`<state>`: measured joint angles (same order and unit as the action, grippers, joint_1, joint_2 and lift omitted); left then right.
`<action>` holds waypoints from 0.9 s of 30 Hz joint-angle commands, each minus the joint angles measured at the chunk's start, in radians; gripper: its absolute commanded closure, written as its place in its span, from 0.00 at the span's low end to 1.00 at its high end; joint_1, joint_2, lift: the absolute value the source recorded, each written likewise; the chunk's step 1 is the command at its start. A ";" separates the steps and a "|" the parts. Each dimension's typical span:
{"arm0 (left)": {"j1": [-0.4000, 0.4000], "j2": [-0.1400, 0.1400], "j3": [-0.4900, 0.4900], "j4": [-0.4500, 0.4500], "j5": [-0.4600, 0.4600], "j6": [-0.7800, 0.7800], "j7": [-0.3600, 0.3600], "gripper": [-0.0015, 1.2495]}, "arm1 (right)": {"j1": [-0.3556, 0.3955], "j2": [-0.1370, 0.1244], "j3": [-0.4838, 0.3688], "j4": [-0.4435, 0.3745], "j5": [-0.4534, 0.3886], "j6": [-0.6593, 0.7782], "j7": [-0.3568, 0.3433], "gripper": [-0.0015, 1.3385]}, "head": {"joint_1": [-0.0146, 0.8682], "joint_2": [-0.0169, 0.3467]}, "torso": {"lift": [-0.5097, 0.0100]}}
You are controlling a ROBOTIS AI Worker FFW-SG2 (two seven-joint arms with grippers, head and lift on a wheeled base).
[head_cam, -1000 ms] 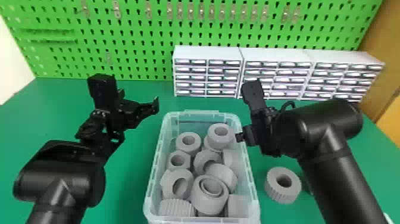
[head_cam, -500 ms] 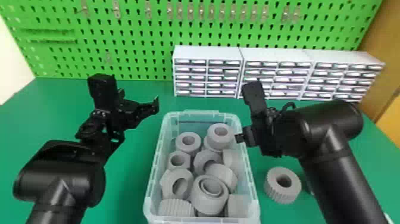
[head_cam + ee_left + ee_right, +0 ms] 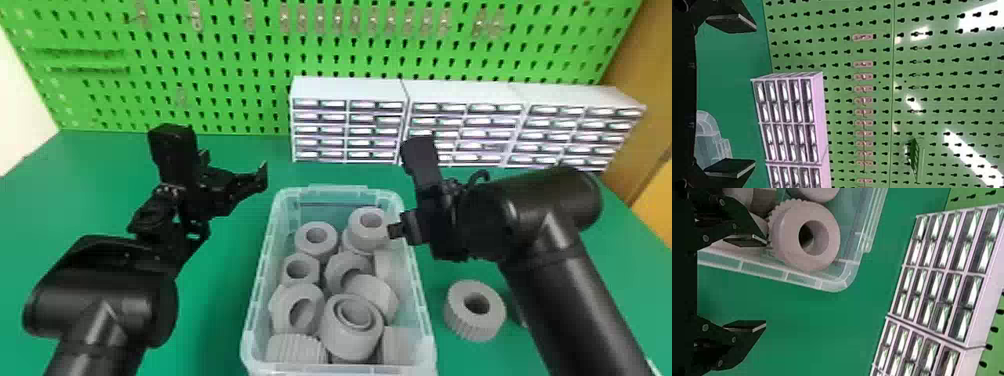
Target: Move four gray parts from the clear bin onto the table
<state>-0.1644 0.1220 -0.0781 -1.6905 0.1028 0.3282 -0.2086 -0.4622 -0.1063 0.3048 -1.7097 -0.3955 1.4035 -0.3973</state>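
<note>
The table [image 3: 215, 300] holds the bin [image 3: 422, 345]. On either side, the right gripper [image 3: 766, 282] is part open and the left gripper [image 3: 755, 94] wide open, both empty. Gray parts [image 3: 367, 237] sit beside the right gripper; one loose part [image 3: 475, 325] is on the table, nearer the robot. Picking seems next: the right gripper should go around one and squeeze.

clear rectangular plastic bin [image 3: 338, 188]: 1 | gray, mostly ring-shaped parts [image 3: 327, 332]: 11+ inside, 1+ outside | white boxy drawer cabinets [image 3: 347, 90]: 3 | black jointed arms [image 3: 562, 260]: 2
</note>
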 commanded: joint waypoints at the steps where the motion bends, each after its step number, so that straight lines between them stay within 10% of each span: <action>1: -0.003 -0.001 -0.005 0.003 0.000 0.000 0.000 0.07 | -0.016 -0.004 0.040 0.010 -0.014 -0.017 0.000 0.39 | 0.79 0.12 | 0.89; 27: -0.003 -0.001 -0.005 0.008 0.002 0.000 0.000 0.07 | -0.138 -0.007 0.195 0.228 -0.118 -0.179 0.017 0.40 | 0.79 0.12 | 0.89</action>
<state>-0.1673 0.1220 -0.0828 -1.6840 0.1043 0.3283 -0.2086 -0.5778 -0.1218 0.4880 -1.5276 -0.5290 1.2546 -0.3956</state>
